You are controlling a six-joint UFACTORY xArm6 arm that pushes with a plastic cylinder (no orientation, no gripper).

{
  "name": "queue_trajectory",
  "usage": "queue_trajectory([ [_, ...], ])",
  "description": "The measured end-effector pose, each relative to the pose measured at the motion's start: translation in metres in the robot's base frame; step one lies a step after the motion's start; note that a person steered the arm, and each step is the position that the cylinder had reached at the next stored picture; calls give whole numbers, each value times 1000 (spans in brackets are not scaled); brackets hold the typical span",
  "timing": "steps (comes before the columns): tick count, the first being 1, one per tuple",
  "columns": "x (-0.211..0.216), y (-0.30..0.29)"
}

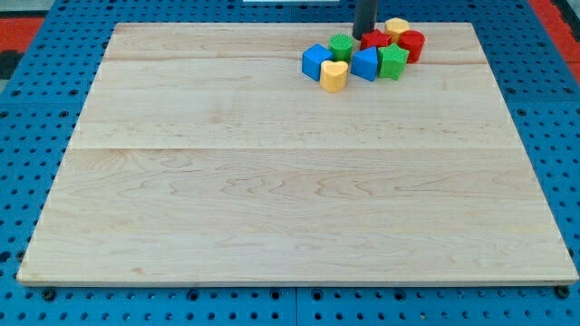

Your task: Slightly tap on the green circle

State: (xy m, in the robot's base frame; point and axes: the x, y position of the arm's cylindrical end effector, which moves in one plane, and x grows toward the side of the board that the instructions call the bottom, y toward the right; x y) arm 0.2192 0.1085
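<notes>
A cluster of blocks sits near the view's top, right of centre. A rounded green block (pixel 342 46) is at its upper left; a second, more angular green block (pixel 391 62) is at its lower right. The rounded one is the circle. My tip (pixel 363 34) is at the cluster's top edge, just right of the rounded green block and next to a red block (pixel 374 41). Whether the tip touches either one cannot be told. The rod runs up out of the view.
The cluster also holds a blue cube (pixel 315 62), a yellow heart (pixel 333 76), a blue block (pixel 364 63), a red cylinder (pixel 411 45) and a yellow block (pixel 396 26). The wooden board (pixel 272 199) lies on a blue pegboard (pixel 27 127).
</notes>
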Motion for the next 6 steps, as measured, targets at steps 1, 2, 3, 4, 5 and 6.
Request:
queue_trajectory([
  [1, 0, -5],
  [2, 0, -6],
  [3, 0, -8],
  [4, 0, -14],
  [5, 0, -16],
  [6, 11, -60],
])
